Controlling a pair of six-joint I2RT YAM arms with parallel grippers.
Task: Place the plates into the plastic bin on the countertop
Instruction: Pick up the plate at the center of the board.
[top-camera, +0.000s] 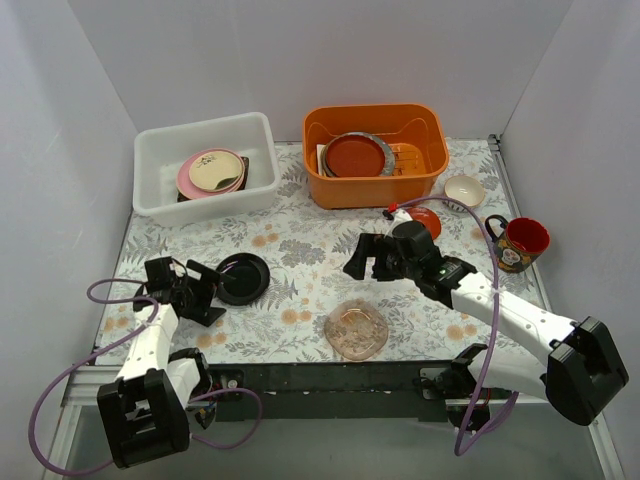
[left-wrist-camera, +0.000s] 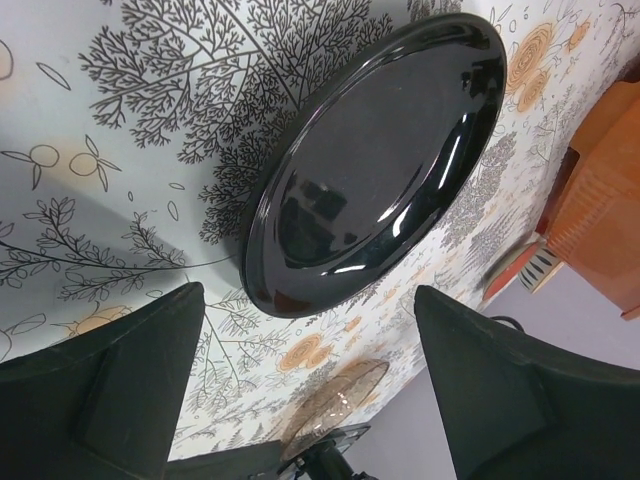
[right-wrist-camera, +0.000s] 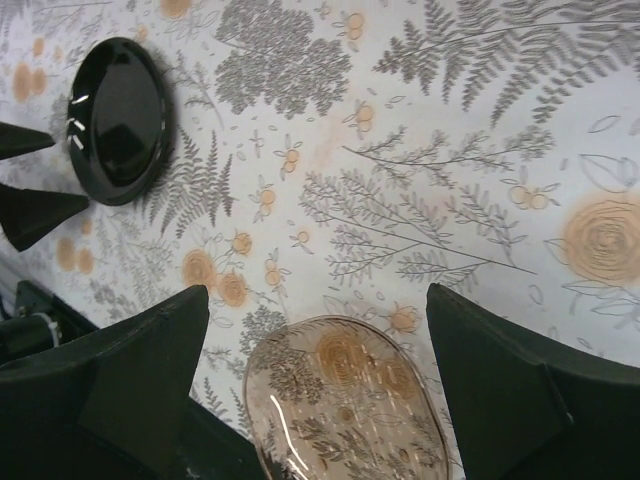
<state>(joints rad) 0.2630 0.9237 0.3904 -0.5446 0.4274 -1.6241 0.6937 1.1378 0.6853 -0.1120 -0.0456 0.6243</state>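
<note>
**Black plate lined up, nothing gripped yet**

Your left jaws are spread wide and empty, low over the near left of the counter (top-camera: 300, 240). They point at the left rim of the black plate (left-wrist-camera: 380, 170), which lies flat, so a pinch on its raised edge looks like the intent. Your right jaws, equally wide and empty, hover just beyond the clear pink glass plate (right-wrist-camera: 345, 410). The plastic bin (top-camera: 160, 150) sits far left with stacked plates (top-camera: 212, 172) inside.

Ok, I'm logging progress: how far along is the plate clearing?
Done: a stack of plates sits in the white bin. In hand: nothing gripped; the left jaws stand open at the black plate. Left: that plate, the clear pink glass plate, and the small red plate by the right arm, whose jaws are open too.
</note>
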